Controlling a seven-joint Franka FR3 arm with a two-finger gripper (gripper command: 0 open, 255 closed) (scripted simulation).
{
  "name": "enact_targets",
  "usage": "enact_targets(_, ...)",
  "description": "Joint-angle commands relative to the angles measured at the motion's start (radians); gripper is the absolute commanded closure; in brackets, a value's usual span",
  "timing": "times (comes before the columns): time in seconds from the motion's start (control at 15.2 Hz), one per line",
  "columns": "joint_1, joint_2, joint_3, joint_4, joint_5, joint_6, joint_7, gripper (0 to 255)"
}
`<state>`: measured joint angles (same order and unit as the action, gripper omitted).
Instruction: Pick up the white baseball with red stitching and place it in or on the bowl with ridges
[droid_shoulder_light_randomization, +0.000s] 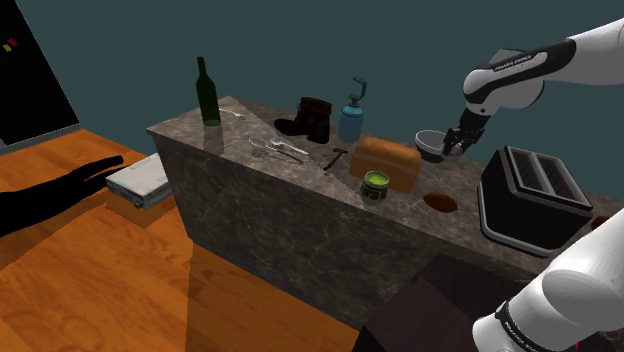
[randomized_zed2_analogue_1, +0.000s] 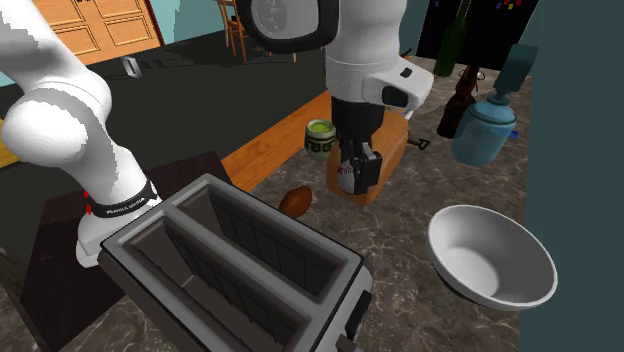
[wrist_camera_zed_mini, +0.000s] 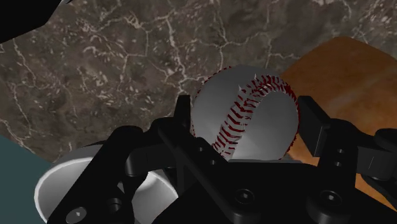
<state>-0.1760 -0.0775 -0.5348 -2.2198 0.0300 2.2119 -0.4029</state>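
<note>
Gripper (droid_shoulder_light_randomization: 458, 140) clamped on baseball (wrist_camera_zed_mini: 254, 108), held just beside the bowl (randomized_zed2_analogue_1: 445, 225), not over it. Best carry it above the bowl's middle, lower close, then let go; it may bounce.

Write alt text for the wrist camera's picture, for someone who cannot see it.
A black gripper clasps a white baseball with red stitching over a dark marbled counter. The rim of a pale grey bowl shows beside the gripper, and an orange-brown object lies beyond the ball.
</note>
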Motion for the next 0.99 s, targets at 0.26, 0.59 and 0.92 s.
enact_targets(0.26,0.0,-0.04,0.007,0.045,-0.025,-0.079,0.023,255)
enact_targets(0.59,-0.014,0.134,-0.029,0.232,0.08,-0.123,-0.077,255)
enact_targets(0.92,-0.087,0.361,-0.034,0.5,0.212,-0.21,-0.178,255)
